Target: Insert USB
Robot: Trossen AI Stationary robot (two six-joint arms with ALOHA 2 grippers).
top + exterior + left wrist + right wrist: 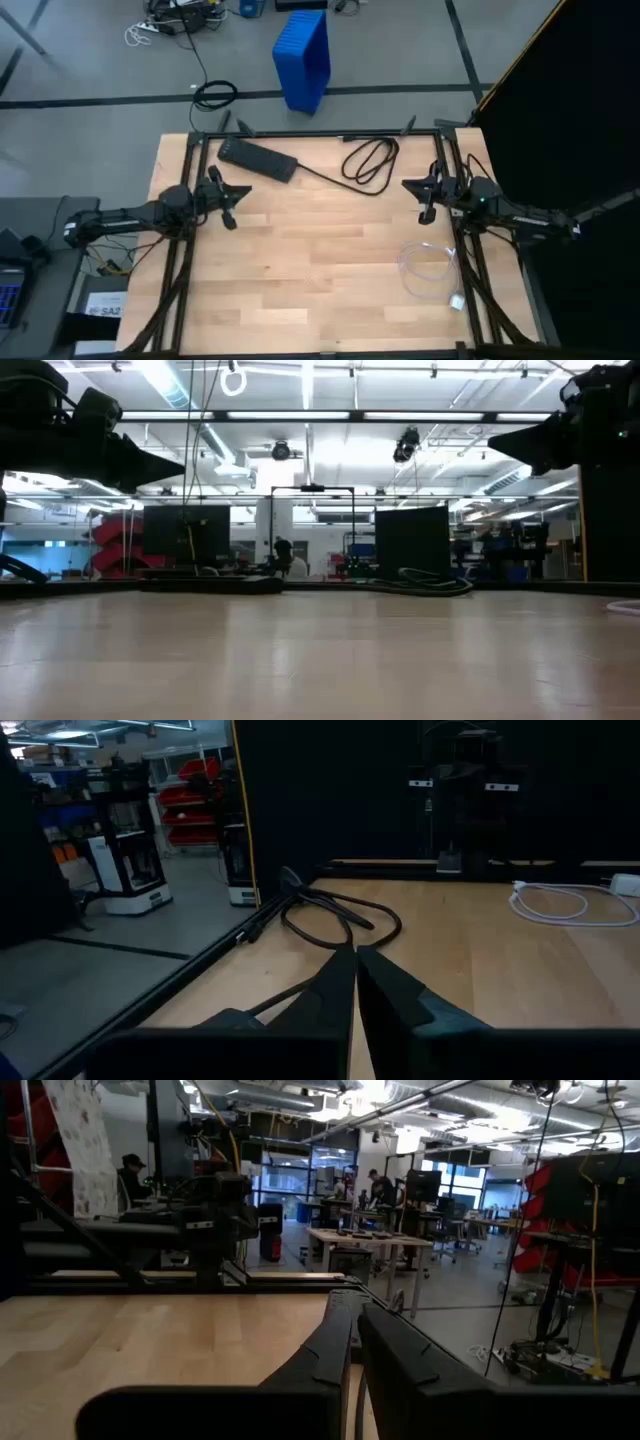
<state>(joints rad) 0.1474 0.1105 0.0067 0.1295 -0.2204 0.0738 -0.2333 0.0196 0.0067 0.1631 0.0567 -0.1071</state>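
— Have you plugged the cable in yet?

— No, I think nothing is done. The thin white cable point(430, 270) lies in a loose loop on the table point(300, 260), near the front right corner. Nobody holds it.

— Where are your hands?

— My left gripper point(226, 200) hangs over the left side, and my right gripper point(428, 200) hangs over the right side, up the table from the white cable. Both are pinched closed and hold nothing.

— So what is left?

— I think all of it: pick up the cable, then push its plug into the black power strip point(258, 158) at the back.

— Can you see the hole for the plug?

— No, it is too small to see. The white plug end point(457, 300) is just a tiny blob too.
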